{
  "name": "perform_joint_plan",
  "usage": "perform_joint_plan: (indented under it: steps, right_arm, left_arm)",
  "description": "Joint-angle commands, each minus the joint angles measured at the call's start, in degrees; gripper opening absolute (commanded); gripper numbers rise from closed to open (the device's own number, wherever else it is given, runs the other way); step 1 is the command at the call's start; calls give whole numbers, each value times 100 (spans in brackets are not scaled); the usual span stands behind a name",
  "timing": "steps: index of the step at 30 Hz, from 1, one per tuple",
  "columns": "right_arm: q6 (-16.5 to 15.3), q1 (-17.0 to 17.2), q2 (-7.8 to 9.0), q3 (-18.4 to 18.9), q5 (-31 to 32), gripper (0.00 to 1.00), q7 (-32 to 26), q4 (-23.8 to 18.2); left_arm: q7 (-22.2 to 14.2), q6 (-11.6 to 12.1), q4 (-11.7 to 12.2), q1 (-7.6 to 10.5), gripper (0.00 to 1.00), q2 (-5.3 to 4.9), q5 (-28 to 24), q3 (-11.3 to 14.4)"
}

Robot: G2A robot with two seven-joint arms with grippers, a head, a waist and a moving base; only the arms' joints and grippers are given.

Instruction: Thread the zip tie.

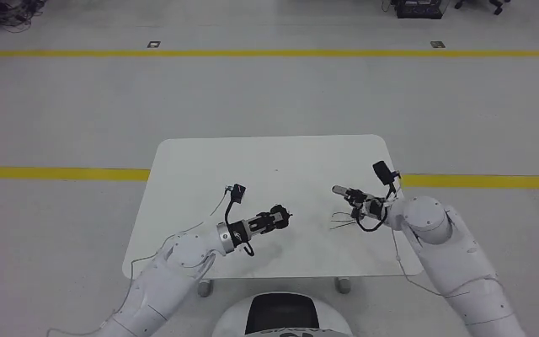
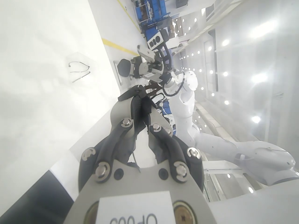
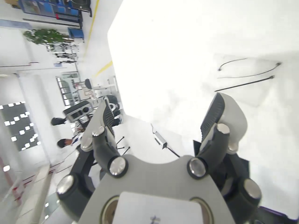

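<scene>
The left claw [image 1: 282,216] sits low over the near part of the tabletop [image 1: 253,168], its fingers pressed together tip to tip. A dark scrap shows at the tips, and I cannot tell whether it is a tie or only pad rubber. Pointed across the tabletop toward the other arm, it looks placed to present or receive an end, not to pick anything up.

A little to its right, three zip ties [image 3: 245,83] lie flat on the tabletop, just beside one another and not touching either claw. They are thin plastic strips: all dark, one nearly straight and two bowed, each with a small blocky head at one end. Lying so flat on a smooth surface, they probably offer little edge to catch, so the head end looks like the easier place to take hold.

Above and just beyond them is the right claw [image 3: 161,106], jaws spread wide and holding nothing, and the wide opening suits coming down around a tie. Its pads [image 3: 213,115] are dark, finely ribbed rubber set in pale rounded shells, hinged on black links with bright metal pins — a grip suited to slippery plastic.

The tabletop is matte white with rounded corners. Beyond its far edge lies pale floor [image 1: 253,93] crossed by yellow lines [image 1: 253,53].
</scene>
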State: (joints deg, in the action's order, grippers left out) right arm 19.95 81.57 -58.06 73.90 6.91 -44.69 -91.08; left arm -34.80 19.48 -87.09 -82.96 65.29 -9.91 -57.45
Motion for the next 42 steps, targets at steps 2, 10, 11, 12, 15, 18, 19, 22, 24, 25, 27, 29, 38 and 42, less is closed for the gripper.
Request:
perform_joint_plan:
  steps: [2,10,11,12,15,18,19,22,24,25,27,29,38,42]
  right_arm:
    - [-47,-456,-102,-306,423,100,-348,574]
    - [-47,-925,-443,-520,970,100,-801,1288]
    - [-47,-925,-443,-520,970,100,-801,1288]
    - [-47,-925,-443,-520,970,100,-801,1288]
    - [-47,-925,-443,-520,970,100,-801,1288]
    - [-47,-925,-443,-520,970,100,-801,1288]
    - [-47,-891,-445,-529,985,100,-706,1221]
    - [-47,-835,-436,-510,1221,100,-688,1046]
    - [-47,-811,-441,-472,1368,100,-860,932]
    - [-47,-797,-447,-436,1414,100,-908,904]
    - [-47,-806,-475,-386,1592,100,-1128,926]
    - [-47,-796,-521,-335,1719,100,-1261,957]
    - [-47,-779,-963,0,2996,100,-2040,855]
    - [-47,-552,-1217,339,3770,100,-2473,432]
  left_arm:
    - [0,0,0,0,0,0,0,0]
    - [0,0,0,0,0,0,0,0]
    - [0,0,0,0,0,0,0,0]
    - [0,0,0,0,0,0,0,0]
    - [0,0,0,0,0,0,0,0]
    - [0,0,0,0,0,0,0,0]
    - [0,0,0,0,0,0,0,0]
    - [0,0,0,0,0,0,0,0]
    - [0,0,0,0,0,0,0,0]
    - [0,0,0,0,0,0,0,0]
    - [0,0,0,0,0,0,0,0]
    - [0,0,0,0,0,0,0,0]
    - [0,0,0,0,0,0,0,0]
    - [0,0,0,0,0,0,0,0]
